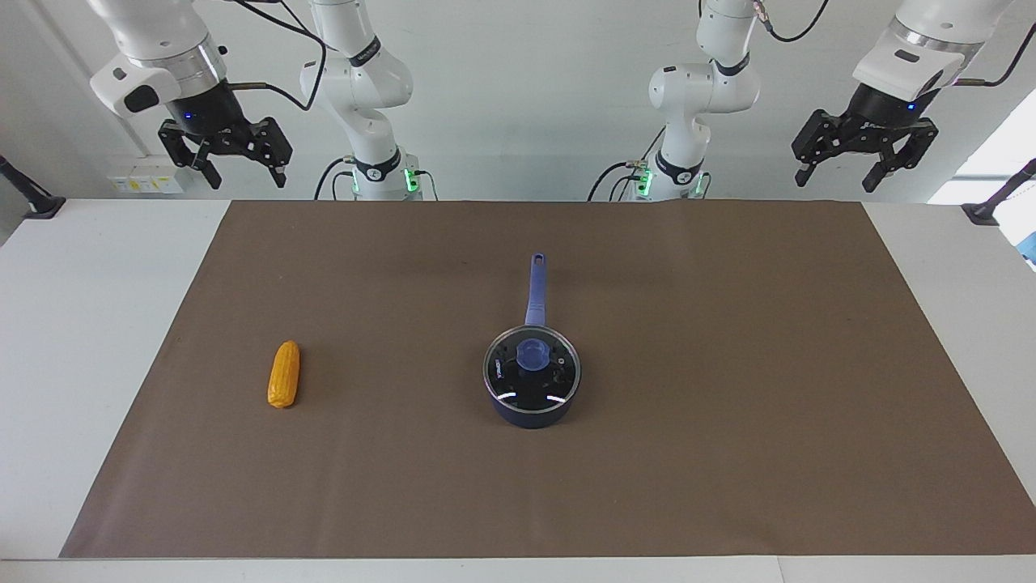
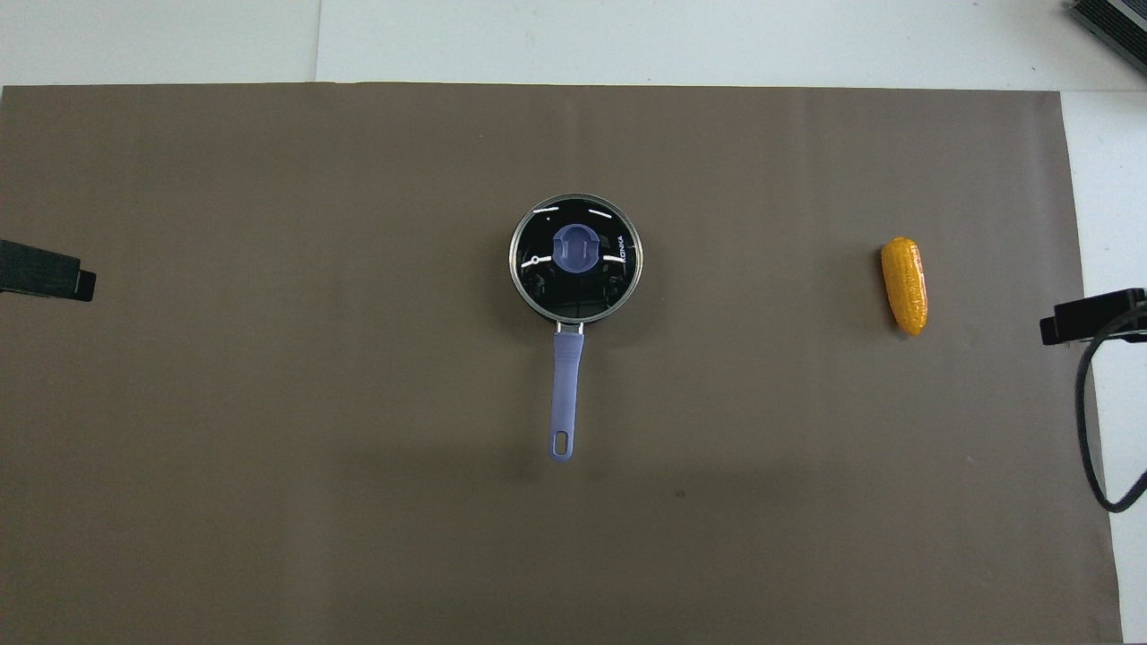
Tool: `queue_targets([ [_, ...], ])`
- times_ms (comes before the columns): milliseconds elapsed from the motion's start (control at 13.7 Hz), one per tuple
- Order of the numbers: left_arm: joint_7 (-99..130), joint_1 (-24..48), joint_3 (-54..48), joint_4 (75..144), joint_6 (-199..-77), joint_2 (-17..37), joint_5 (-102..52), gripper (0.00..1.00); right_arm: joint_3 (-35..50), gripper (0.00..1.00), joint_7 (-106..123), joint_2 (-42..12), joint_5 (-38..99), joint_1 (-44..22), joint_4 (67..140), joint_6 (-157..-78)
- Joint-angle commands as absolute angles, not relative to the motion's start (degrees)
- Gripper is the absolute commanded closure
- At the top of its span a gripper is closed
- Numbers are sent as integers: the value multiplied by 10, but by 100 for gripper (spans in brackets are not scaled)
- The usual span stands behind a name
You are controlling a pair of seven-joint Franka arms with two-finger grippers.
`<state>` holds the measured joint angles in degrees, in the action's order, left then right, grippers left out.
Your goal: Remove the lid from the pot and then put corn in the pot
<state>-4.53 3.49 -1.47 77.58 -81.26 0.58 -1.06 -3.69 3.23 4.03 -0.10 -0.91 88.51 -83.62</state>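
The navy pot (image 1: 532,409) (image 2: 529,303) stands mid-mat, its long blue handle (image 1: 535,290) (image 2: 566,385) pointing toward the robots. The glass lid (image 1: 532,371) (image 2: 576,258) with its blue knob (image 1: 532,354) (image 2: 577,248) sits closed on the pot. The yellow-orange corn (image 1: 284,374) (image 2: 905,285) lies on the mat toward the right arm's end. My right gripper (image 1: 241,172) hangs open and empty, high just beyond the mat's end past the corn. My left gripper (image 1: 838,174) hangs open and empty, high at the left arm's end. Both arms wait.
A brown mat (image 1: 728,364) (image 2: 269,403) covers most of the white table (image 1: 81,324). Black clamps (image 1: 32,202) (image 1: 991,206) stand at the table's two ends. A cable (image 2: 1098,421) hangs near the corn's end.
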Motion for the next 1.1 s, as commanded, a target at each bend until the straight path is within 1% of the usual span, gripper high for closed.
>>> queue_targets([
  [0, -54, 31, -18, 785, -816, -4, -4, 0, -35, 0, 44, 47, 9, -4, 886, -829],
  [439, -49, 37, -20, 787, -799, -8, -7, 0, -35, 0, 44, 47, 9, -4, 886, -829],
  [659, -52, 37, -21, 802, -802, -17, -6, 0, -35, 0, 44, 47, 9, -4, 886, -829],
  [1024, -52, 37, -22, 804, -809, -17, -6, 0, -35, 0, 44, 47, 9, -4, 886, -829],
])
